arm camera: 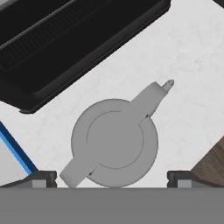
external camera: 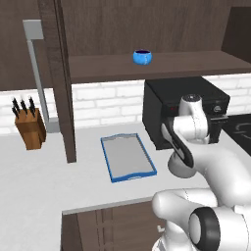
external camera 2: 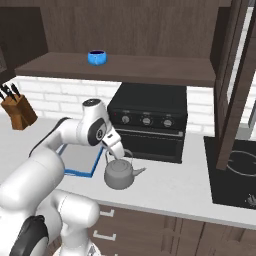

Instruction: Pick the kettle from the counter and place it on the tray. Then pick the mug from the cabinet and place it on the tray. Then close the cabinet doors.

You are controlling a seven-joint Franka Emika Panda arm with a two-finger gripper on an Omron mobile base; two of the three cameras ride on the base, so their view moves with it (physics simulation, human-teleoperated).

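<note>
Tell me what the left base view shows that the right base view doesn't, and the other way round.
Left base alone: the whole tray and an open cabinet door. Right base alone: the kettle on the counter and the open gripper just above it. Both: the blue mug on the cabinet shelf, the oven, the knife block.

1. No readable text, label, brand, number or sign appears in any view.
2. The oven (external camera 2: pixel 147 122) front carries three round knobs, with no legible markings beside them.
</note>
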